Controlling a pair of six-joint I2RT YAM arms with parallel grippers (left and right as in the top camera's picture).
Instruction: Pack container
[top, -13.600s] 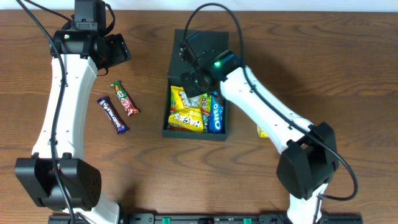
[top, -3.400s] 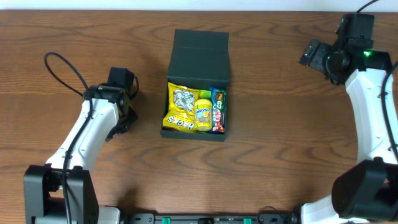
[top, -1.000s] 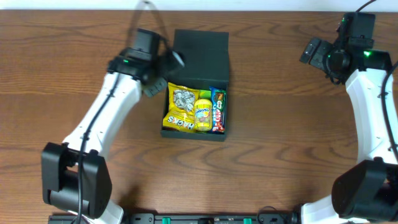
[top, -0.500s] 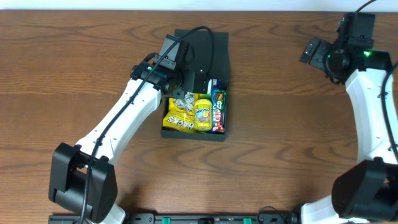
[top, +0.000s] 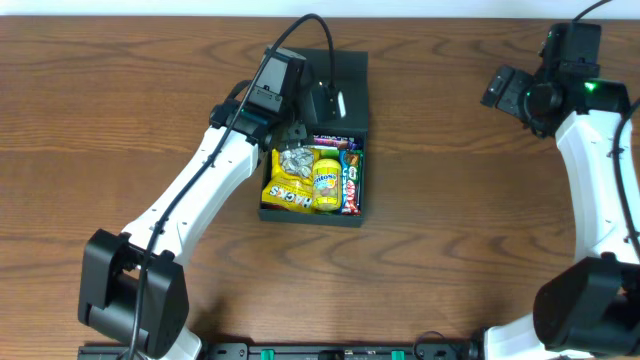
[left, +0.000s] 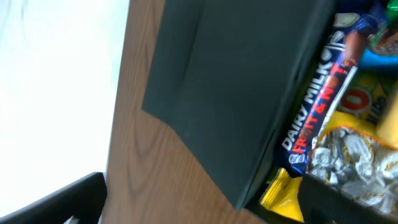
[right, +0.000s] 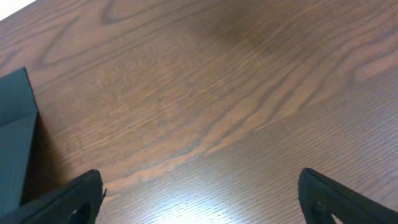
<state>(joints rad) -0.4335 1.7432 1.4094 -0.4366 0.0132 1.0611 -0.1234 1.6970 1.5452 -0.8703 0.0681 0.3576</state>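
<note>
The dark container (top: 312, 217) stands mid-table with its flap lid (top: 345, 75) folded flat behind it. Inside lie a yellow Hacks packet (top: 288, 185), a yellow jar-print packet (top: 325, 182) and a red-and-green bar (top: 351, 180). Along the back wall rests a purple Dairy Milk bar (top: 338, 139), free of any finger. My left gripper (top: 318, 112) hovers open over the lid's front part. In the left wrist view the bar (left: 317, 106) lies beside the lid (left: 230, 81), and the left gripper (left: 205, 205) holds nothing. My right gripper (top: 497, 85) hangs open at the far right.
Bare brown wood surrounds the container on all sides. In the right wrist view the right gripper (right: 202, 199) is over bare table, with a corner of the dark lid (right: 12, 143) at the left edge. A white wall borders the table's far edge (left: 56, 74).
My left gripper has opened above the back of the container, and the purple Dairy Milk bar now lies loose along the back wall. The right arm has moved from over the container to the far right.
</note>
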